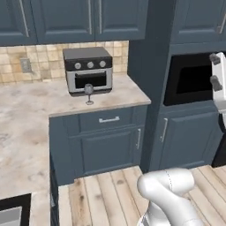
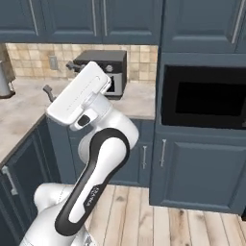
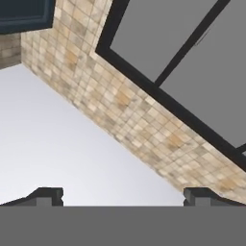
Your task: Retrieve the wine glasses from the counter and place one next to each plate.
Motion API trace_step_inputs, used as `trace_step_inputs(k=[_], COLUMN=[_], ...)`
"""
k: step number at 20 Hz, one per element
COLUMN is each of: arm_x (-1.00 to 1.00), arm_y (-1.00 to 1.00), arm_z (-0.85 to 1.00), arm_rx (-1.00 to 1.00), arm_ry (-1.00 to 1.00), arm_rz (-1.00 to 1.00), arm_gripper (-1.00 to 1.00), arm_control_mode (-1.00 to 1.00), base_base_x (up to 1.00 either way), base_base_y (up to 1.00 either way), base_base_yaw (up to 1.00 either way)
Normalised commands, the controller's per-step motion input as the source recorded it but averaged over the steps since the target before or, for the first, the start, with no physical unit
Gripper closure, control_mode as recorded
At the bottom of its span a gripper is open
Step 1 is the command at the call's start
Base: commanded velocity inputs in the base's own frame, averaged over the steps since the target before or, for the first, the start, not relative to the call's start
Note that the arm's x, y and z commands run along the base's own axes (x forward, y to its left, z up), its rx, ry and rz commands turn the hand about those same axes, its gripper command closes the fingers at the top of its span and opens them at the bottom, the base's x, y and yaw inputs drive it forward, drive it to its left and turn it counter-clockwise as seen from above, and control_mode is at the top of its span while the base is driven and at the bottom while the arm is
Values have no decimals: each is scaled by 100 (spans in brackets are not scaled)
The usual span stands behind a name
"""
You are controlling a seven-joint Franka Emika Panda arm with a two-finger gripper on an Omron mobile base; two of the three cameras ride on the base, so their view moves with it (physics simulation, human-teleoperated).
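One clear stemmed wine glass (image 1: 88, 93) stands upright on the beige marble counter (image 1: 35, 106), just in front of the toaster oven (image 1: 87, 69). My gripper (image 1: 214, 70) is raised far to the right of the glass, level with the dark wall oven, and touches nothing. Its dark fingers (image 2: 72, 65) stand wide apart and point left toward the side wall, nothing between them. In the hand view the gripper (image 3: 122, 197) is open and faces a tiled wall and a dark-framed window. The plates are out of view.
The counter (image 2: 139, 103) runs in an L over dark blue cabinets (image 1: 106, 145). A black built-in oven (image 2: 204, 101) sits in the tall unit on the right. A sink corner (image 1: 11, 214) shows at the lower left. Wooden floor (image 1: 110, 190) lies below.
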Motion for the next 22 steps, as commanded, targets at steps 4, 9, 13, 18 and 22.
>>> trace_step_inputs(k=[4, 9, 13, 18, 22], arm_x=[0, 0, 0, 0, 0], arm_y=[0, 0, 0, 0, 0], arm_z=[0, 0, 0, 0, 0], arm_rx=[0, 0, 0, 0, 0], arm_ry=[0, 0, 0, 0, 0], arm_rz=[0, 0, 0, 0, 0], arm_gripper=[-100, -100, -100, -100, -100], arm_control_mode=[100, 100, 100, 100, 100], base_base_x=[-14, 10, 74, 46, 40], base_base_y=[100, 57, -42, -93, -25], base_base_yaw=[-23, 5, 17, 15, 7])
